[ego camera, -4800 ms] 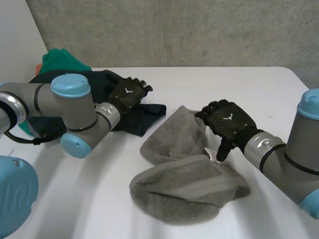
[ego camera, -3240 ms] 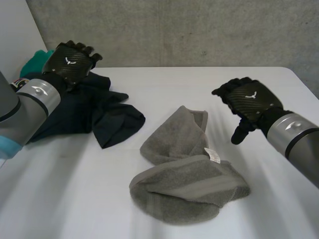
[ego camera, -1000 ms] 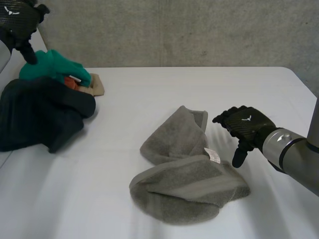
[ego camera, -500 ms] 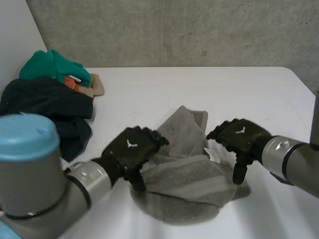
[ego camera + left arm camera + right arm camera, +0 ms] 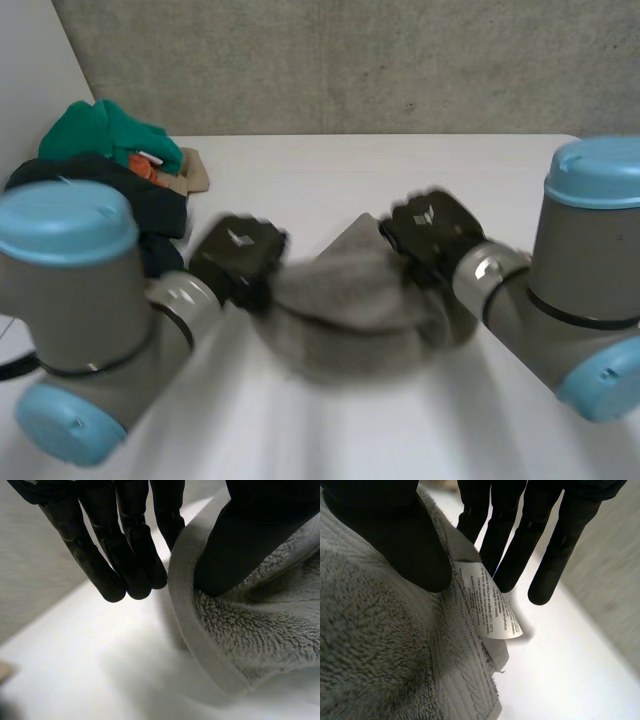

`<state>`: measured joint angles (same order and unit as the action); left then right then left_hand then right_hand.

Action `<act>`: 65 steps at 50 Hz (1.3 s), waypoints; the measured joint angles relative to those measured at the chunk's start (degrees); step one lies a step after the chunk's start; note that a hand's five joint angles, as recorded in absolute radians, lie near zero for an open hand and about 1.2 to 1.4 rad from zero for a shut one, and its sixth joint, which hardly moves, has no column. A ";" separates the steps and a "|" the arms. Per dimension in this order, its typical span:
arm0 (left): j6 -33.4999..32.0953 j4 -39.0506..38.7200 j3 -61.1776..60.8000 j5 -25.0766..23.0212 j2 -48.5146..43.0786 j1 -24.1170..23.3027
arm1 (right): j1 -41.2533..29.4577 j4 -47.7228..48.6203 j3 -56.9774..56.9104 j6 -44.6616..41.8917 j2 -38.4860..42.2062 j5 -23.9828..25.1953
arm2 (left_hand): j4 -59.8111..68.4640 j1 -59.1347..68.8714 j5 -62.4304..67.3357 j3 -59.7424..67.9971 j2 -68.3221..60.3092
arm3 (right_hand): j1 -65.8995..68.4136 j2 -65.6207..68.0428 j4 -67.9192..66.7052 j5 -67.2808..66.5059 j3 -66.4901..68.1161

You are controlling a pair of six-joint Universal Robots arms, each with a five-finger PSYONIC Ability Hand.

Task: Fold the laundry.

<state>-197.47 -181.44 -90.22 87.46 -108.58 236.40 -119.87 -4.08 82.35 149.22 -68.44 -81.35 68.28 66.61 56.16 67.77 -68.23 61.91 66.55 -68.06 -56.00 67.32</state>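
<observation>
Both arms have swung in over the white table (image 5: 330, 165) since half a second ago: the left arm (image 5: 90, 330) now fills the near left and the right arm (image 5: 580, 290) stands at the near right, its blue cap high. Between them the grey towel (image 5: 345, 305), which lay flat in two lobes, now has its near part lifted off the table and stretched between the two hands, blurred with motion. At the far left edge the pile of laundry sits as before, a dark garment (image 5: 155, 215) under a green one (image 5: 105, 130), with a tan piece (image 5: 192, 172) beside them. The left hand (image 5: 238, 258) has shifted to the towel's left edge; in its wrist view the thumb presses into the terry and the straight fingers (image 5: 135, 555) lie along the outer side of the hem, pinching that edge. The right hand (image 5: 432, 230) is on the towel's right edge, thumb on the pile and straight fingers (image 5: 510, 545) behind the hem, gripping it likewise. A white care label (image 5: 487, 602) sticks out from the hem just in front of those fingers.
</observation>
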 measured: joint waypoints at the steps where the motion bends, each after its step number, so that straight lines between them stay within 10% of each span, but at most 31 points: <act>1: 0.14 -0.13 0.35 1.15 0.83 1.28 | -0.69 1.66 -1.08 0.56 0.05 -0.16 | 0.00 0.00 0.01 0.00 0.00 | 0.00 0.00 0.00 0.00 0.11; 8: 1.55 -0.24 -1.05 6.25 4.20 10.42 | -7.91 15.89 -7.10 5.29 5.34 3.43 | 0.04 0.00 0.01 0.00 0.00 | -0.09 -0.47 0.53 -0.69 0.09; 14: 3.76 0.50 -5.46 4.03 4.60 15.88 | -13.13 22.40 -10.32 4.82 13.82 6.04 | -20.71 -21.55 -18.64 -20.12 20.71 | -45.61 -50.02 49.63 48.28 -49.64; 19: 4.84 0.87 -7.09 2.07 5.63 18.90 | -12.15 21.37 -12.18 2.55 14.74 -1.32 | -41.48 -40.05 -39.46 -40.44 41.02 | -49.67 -55.16 56.48 53.35 -55.72; 27: 4.62 0.48 -4.75 -0.09 8.92 19.20 | -4.11 11.61 -12.89 8.90 5.64 -8.91 | -49.69 -47.32 -48.06 -48.96 49.61 | -49.67 -55.16 56.48 53.35 -55.72; 40: -7.89 1.80 2.33 -8.09 -1.30 5.69 | 6.13 -14.68 -18.81 -0.79 8.61 1.60 | -50.74 -48.57 -48.82 -50.18 50.73 | -48.74 -53.24 54.66 52.23 -54.03; 53: -20.15 -4.14 4.14 -0.82 -11.10 -2.50 | 6.77 -6.41 -19.84 -12.65 22.66 10.96 | -18.59 -15.88 -16.76 -18.23 18.54 | -33.21 -38.14 39.45 37.26 -38.72; 65: -20.87 -9.12 3.19 2.87 -6.53 -1.94 | 3.89 4.87 -20.25 -6.02 26.58 7.37 | -0.04 -2.93 -0.07 -0.03 0.09 | 2.78 0.71 0.18 -0.98 0.12</act>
<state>-218.34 -190.55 -87.03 90.33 -115.11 234.46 -115.98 0.79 62.10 143.20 -41.86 -73.98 68.24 63.68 56.09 67.74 -68.14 64.68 67.26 -67.87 -56.98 67.44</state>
